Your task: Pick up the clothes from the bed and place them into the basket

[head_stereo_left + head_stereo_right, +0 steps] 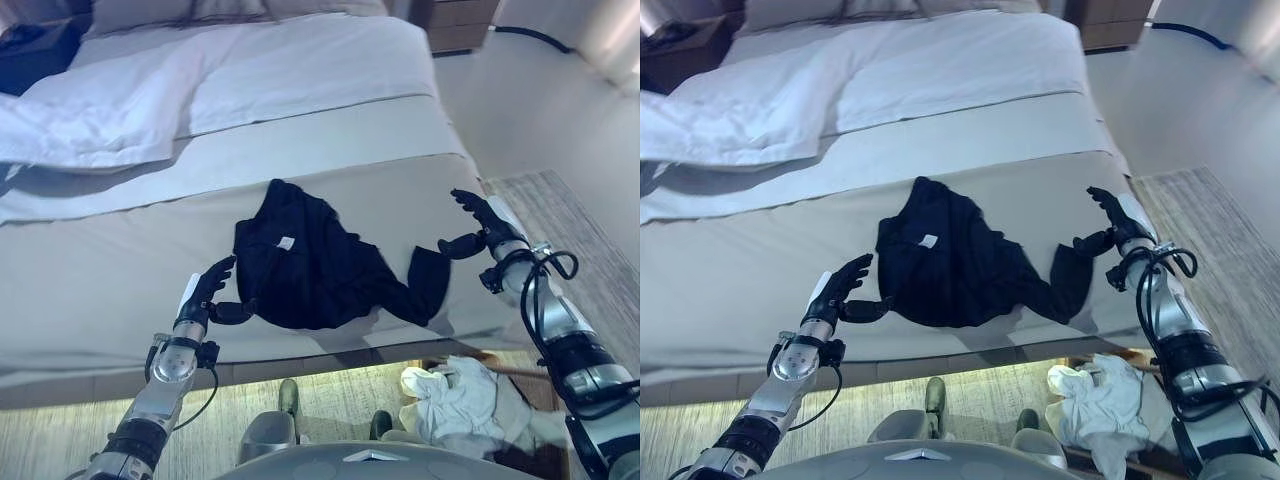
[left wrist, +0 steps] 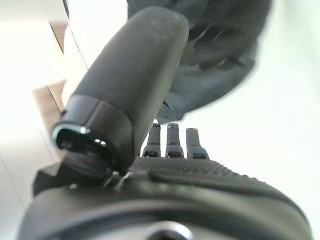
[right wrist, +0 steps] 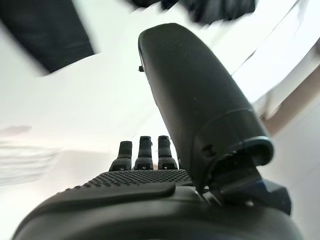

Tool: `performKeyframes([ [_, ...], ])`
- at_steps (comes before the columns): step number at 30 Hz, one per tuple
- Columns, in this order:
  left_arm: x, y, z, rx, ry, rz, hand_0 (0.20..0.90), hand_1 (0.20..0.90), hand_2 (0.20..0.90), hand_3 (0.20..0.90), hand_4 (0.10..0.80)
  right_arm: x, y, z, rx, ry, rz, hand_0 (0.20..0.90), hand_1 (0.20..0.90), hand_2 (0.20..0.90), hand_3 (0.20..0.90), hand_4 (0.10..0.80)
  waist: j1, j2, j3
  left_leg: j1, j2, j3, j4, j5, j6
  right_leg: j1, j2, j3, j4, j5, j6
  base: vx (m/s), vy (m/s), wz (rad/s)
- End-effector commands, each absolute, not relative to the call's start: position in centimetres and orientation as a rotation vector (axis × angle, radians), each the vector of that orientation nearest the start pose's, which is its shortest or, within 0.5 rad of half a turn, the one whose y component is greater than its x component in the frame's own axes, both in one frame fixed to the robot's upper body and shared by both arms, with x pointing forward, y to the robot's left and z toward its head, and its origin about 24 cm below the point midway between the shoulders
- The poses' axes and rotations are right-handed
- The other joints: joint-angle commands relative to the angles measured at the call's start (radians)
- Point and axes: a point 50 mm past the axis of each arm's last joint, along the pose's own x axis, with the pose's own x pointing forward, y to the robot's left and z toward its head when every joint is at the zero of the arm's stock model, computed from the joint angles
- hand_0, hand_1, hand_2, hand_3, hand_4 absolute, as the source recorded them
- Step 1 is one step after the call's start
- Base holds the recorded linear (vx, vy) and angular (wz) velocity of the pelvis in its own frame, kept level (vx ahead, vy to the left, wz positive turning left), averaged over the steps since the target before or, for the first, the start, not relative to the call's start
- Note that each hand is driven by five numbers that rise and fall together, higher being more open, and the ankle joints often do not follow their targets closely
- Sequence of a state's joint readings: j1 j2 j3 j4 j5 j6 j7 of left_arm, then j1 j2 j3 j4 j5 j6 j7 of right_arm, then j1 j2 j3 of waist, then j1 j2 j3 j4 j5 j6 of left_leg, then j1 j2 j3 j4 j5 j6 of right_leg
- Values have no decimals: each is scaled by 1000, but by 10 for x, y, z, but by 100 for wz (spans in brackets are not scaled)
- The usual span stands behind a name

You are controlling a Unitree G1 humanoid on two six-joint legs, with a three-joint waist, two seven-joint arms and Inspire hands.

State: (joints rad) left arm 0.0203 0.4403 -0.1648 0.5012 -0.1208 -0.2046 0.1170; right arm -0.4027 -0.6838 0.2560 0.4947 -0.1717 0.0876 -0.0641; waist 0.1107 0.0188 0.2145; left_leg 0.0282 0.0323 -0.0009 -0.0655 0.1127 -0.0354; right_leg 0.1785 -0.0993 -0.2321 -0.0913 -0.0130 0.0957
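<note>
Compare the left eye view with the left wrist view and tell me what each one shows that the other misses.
Only the left eye view shows the right hand, open beside the dark garment's right end, the white duvet bunched at the bed's far left, and the white clothes in the basket on the floor. Only the left wrist view shows the left hand's thumb from very close, with its straight fingers pointing at the cloth. Both show the dark garment lying on the bed and the left hand open, holding nothing.
</note>
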Motion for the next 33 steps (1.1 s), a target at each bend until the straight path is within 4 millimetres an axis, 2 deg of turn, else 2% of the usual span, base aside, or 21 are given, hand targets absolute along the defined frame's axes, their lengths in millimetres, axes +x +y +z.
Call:
performKeyframes([
  [1,236,266,4,451,122,73,900,900,900,900,800,343,-263,122,-1014,-3,-74,900,900,900,900,800,35,-21,-10,0,-22,-55,182,-204,3,-139,-1,-23,265,-118,-81,68,8,47],
  [7,224,270,-1,425,145,53,900,900,900,900,800,357,-260,127,-1047,53,-85,900,900,900,900,800,129,-2,23,-47,-44,-146,232,-195,-12,-140,-34,-95,312,-140,-108,83,31,49],
  [13,219,266,0,409,129,-12,900,900,900,900,800,368,-269,127,-1056,155,-116,900,900,900,900,800,211,32,97,-104,-65,-196,285,-188,-17,-162,-62,-159,408,-182,-131,46,71,45],
  [17,216,265,3,411,116,-32,900,900,900,900,800,370,-270,125,-1053,178,-132,900,900,900,900,800,240,49,138,-130,-73,-205,310,-187,-15,-177,-77,-187,466,-207,-143,82,64,34],
  [20,219,262,12,404,60,-63,900,900,900,900,800,378,-268,140,-1044,156,-170,900,900,900,900,800,266,73,200,-192,-89,-204,354,-191,-2,-233,-103,-207,548,-229,-150,-8,36,18],
  [21,220,260,16,390,36,-69,900,900,900,900,800,381,-266,147,-1054,142,-176,900,900,900,900,800,271,78,226,-213,-95,-201,382,-218,1,-263,-116,-194,601,-264,-145,-53,30,17],
  [25,225,251,30,329,-40,-109,900,900,900,900,800,389,-266,172,-1087,107,-225,900,900,900,900,800,283,102,305,-315,-126,-181,485,-242,32,-369,-152,-187,737,-294,-157,-67,71,9],
  [28,227,243,40,286,-96,-116,900,900,900,900,800,391,-266,179,-1102,115,-253,900,900,900,900,800,290,110,306,-433,-149,-166,574,-264,53,-482,-167,-183,829,-311,-160,-70,88,8],
  [30,228,236,48,267,-136,-113,900,900,900,900,800,393,-266,182,-1137,145,-276,900,900,900,900,800,297,119,306,-533,-171,-150,660,-288,76,-583,-180,-176,902,-316,-160,-96,67,9],
  [33,230,233,53,266,-152,-116,900,900,900,900,800,395,-267,186,-1142,168,-281,900,900,900,900,800,300,123,306,-593,-183,-142,714,-305,89,-645,-185,-169,944,-321,-161,-61,29,1],
])
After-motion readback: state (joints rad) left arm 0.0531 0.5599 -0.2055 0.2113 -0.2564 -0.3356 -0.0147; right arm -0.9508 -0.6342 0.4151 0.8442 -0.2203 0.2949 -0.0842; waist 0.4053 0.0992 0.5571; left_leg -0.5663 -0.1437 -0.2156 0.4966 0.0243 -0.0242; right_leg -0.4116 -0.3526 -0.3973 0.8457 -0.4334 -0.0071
